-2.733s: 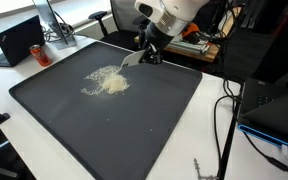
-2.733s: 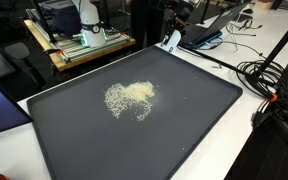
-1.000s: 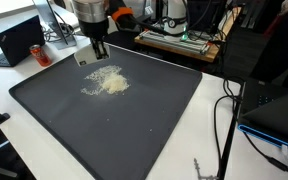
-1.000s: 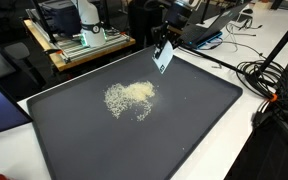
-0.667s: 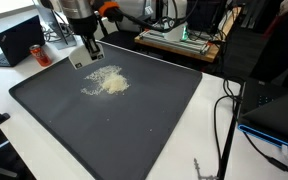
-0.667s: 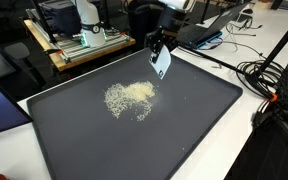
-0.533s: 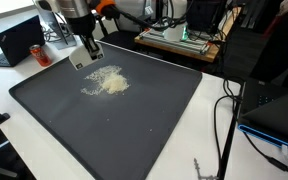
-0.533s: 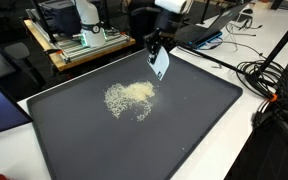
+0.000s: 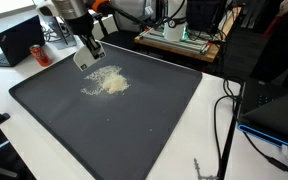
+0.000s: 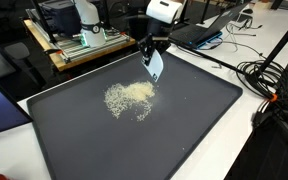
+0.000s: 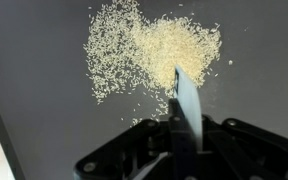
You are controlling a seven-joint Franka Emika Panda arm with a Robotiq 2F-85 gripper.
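Wrist view puts my gripper (image 11: 187,138) at the bottom centre of the frame, jaws pinched tight on the top edge of a thin pale scraper (image 11: 187,95), whose blade points up toward the grains (image 11: 159,50) spread across the upper middle. The blade's far edge sits at the near side of the pile; I cannot tell whether it touches the dark mat (image 11: 44,120). In both exterior views the scraper hangs tilted at the far side of the mat, just beside the grains, which lie left of centre in each frame. I judge the grains light, dry and loose: nothing to grasp, only to push, and a quick stroke would scatter them. The scraper looks light, flat and fairly stiff, and smooth enough to swivel in the jaws. The best hold is the middle of its top edge, though I now hold it nearer one end.
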